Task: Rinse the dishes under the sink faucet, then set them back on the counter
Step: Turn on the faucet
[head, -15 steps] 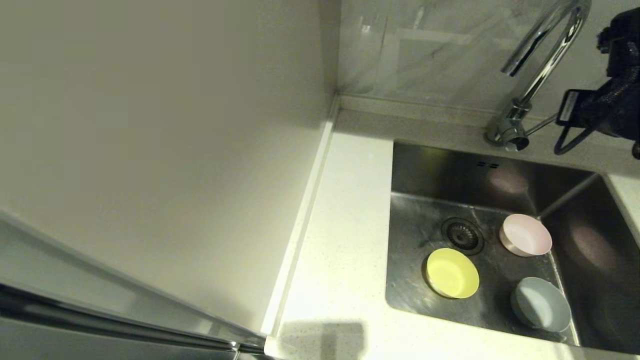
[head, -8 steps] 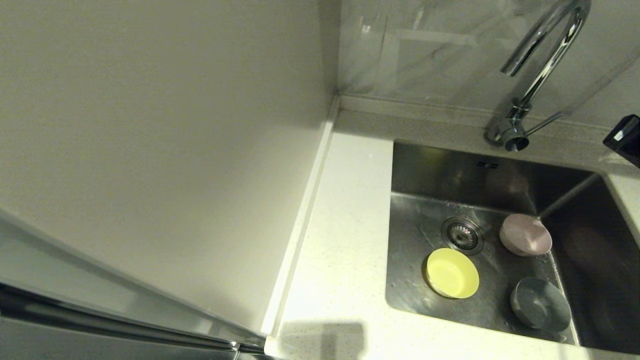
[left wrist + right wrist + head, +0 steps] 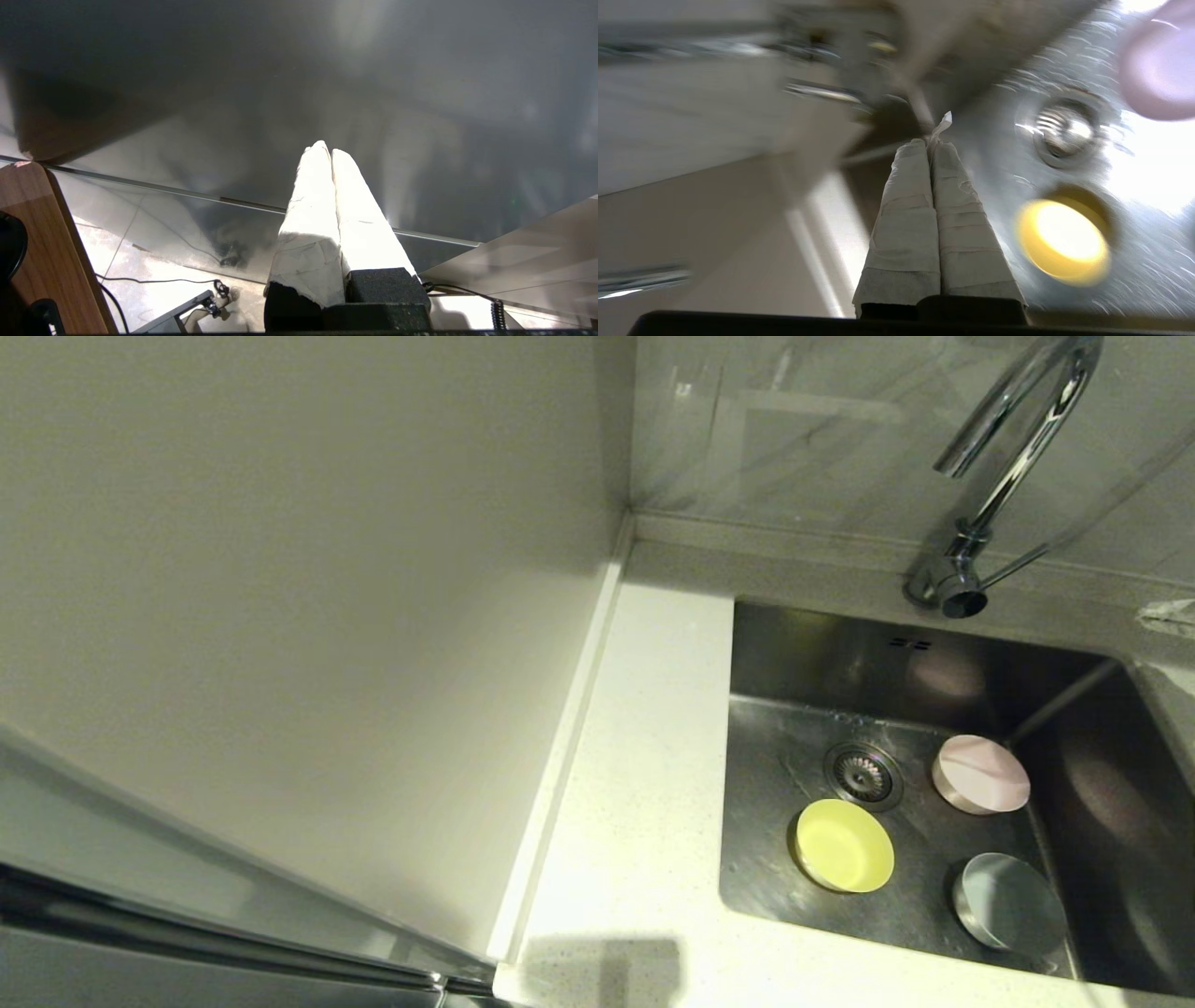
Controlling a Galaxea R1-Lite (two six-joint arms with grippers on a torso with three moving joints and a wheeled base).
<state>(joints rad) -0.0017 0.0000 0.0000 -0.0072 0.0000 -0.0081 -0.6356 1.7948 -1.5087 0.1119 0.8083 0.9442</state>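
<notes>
Three bowls sit upright on the floor of the sink (image 3: 803, 663): yellow (image 3: 845, 846) at the front left, pale pink (image 3: 982, 775) behind and to the right, grey (image 3: 1010, 903) at the front right. The chrome faucet (image 3: 1013, 457) arches over the back rim, its thin lever (image 3: 1018, 563) pointing right. My right gripper (image 3: 930, 142) is shut and empty, over the sink's right side and aimed toward its left wall. Its view shows the yellow bowl (image 3: 1064, 242) and pink bowl (image 3: 1157, 74). My left gripper (image 3: 327, 148) is shut and empty, parked low and away from the sink.
The round strainer drain (image 3: 864, 776) lies between the yellow and pink bowls. White speckled counter (image 3: 644, 784) runs along the sink's left side, bounded by a plain upright panel (image 3: 280, 616). A marbled backsplash (image 3: 794, 429) stands behind the faucet.
My right arm has pulled back from beside the faucet lever and now barely shows at the right edge of the head view. The bowls have not moved.
</notes>
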